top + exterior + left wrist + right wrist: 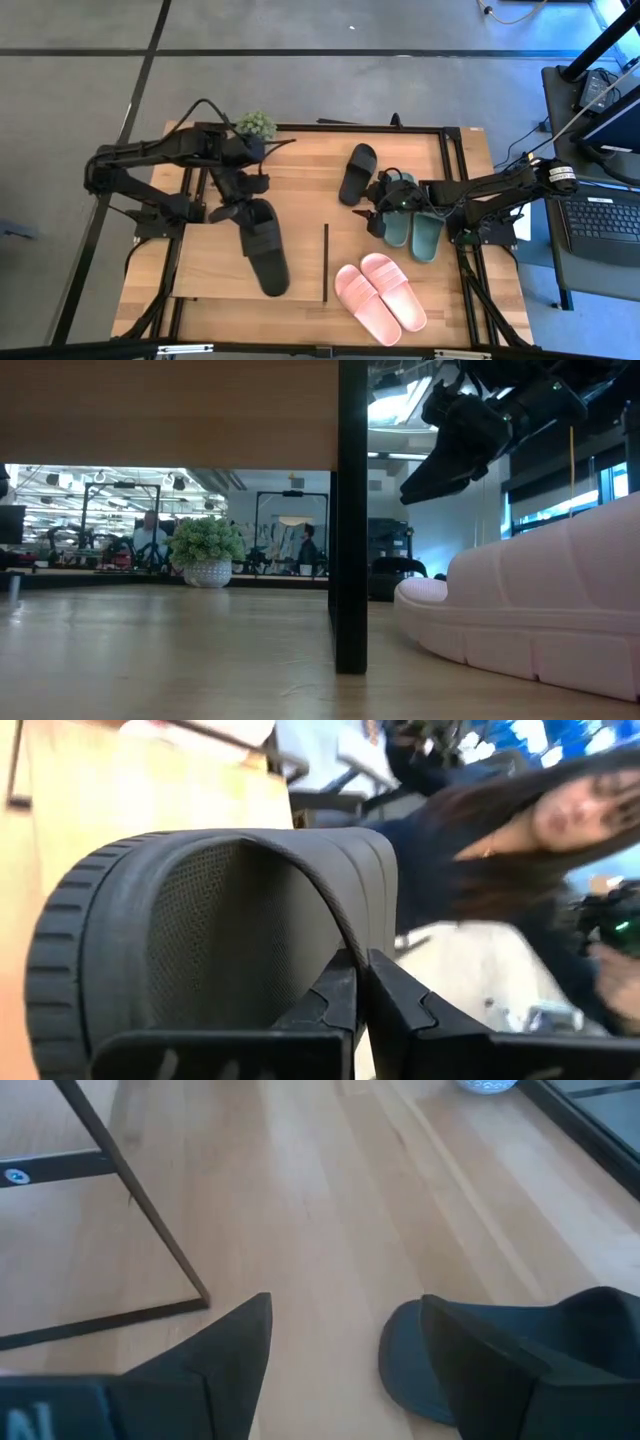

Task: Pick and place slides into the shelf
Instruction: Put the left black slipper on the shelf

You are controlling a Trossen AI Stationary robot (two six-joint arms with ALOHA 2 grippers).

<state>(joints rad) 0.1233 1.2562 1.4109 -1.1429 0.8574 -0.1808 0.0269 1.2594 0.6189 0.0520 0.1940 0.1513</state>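
The black slide (265,250) held by the left jaws (248,208) is matte rubber with a ribbed sole edge and a dimpled footbed under a wide arched strap; it lies lengthwise left of centre in the high view, over the pale wood shelf (210,270). In the left wrist view the two dark fingers (335,1005) are clenched on the strap's edge (300,870). The left arm reaches in from the frame's left, bent at the elbow. The second black slide (357,172) lies on the worktop (300,175) at upper centre. The right jaws (378,210) stand open well above the worktop, left of the green slides (415,225), right of centre; the right arm stretches in level from the right. The pink slides (380,290) lie side by side at lower centre, right of the shelf's thin black divider (326,262). A small potted plant (256,124) sits at the worktop's upper edge.
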